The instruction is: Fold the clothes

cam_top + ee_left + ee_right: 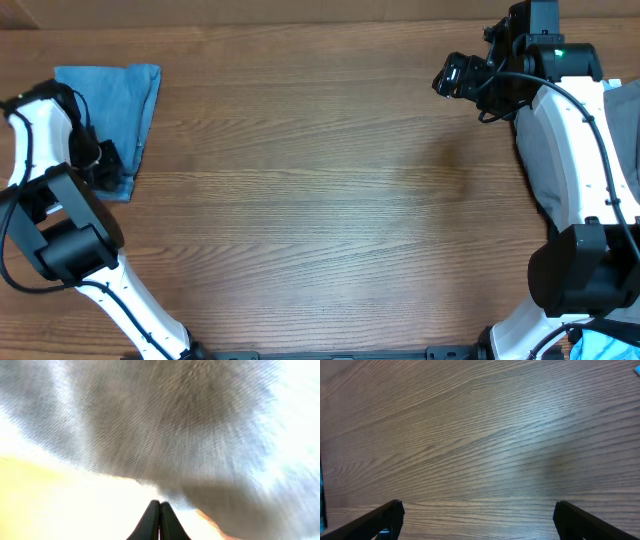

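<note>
At the far left corner of the tabletop [300, 200], the jeans [112, 88] lie as a compact light-blue bundle, and the left gripper [104, 165] sits at its near edge. In the left wrist view its fingertips [151, 521] are pressed together, with blurred denim filling the frame just beyond them. Whether a layer of cloth is caught between them I cannot tell. That is the main hazard: if a fold is pinched, any lift or pull-away of that arm would likely drag the top layer open and undo the bundle. It could also slide the bundle toward the left edge, which is close by. The right gripper [458, 76] hangs over bare wood at the far right, its fingers [390, 513] spread wide and holding nothing. The grey trousers [540, 150] lie at the right edge, partly beneath the right arm, and a scrap of the bright-blue garment [600, 345] shows at the near right corner. Reaching for the trousers from here looks awkward, since the arm's own links cover much of the cloth. A poorly seen grab could catch only one layer, bunch the fabric, or push it off the right side.
</note>
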Tool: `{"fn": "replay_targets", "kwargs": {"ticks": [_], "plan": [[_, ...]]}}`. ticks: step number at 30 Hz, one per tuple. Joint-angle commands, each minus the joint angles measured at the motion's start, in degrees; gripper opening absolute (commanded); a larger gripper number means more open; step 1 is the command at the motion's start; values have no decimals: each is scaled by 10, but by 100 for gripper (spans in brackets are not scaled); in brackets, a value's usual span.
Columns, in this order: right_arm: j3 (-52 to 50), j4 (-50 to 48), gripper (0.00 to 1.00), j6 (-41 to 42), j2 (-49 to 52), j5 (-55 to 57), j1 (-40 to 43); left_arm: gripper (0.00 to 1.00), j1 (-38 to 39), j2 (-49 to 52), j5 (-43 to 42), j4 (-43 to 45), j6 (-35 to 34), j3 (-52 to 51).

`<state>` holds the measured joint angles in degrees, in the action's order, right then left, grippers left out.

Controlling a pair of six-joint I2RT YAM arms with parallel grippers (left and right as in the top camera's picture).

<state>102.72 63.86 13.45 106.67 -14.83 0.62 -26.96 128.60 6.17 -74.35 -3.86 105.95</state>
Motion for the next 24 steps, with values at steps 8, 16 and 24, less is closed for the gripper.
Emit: {"fn": "replay_targets", "kwargs": {"ticks": [8, 16, 24], "plan": [[1, -3, 100, -4, -2, -2, 1, 8, 66, -80, -97, -45, -34, 129], [1, -3, 100, -4, -2, -2, 1, 64, 146, -80, -97, -2, -41, 128], [1, -3, 100, -4, -2, -2, 1, 100, 198, -80, -113, 13, -41, 128]]}}
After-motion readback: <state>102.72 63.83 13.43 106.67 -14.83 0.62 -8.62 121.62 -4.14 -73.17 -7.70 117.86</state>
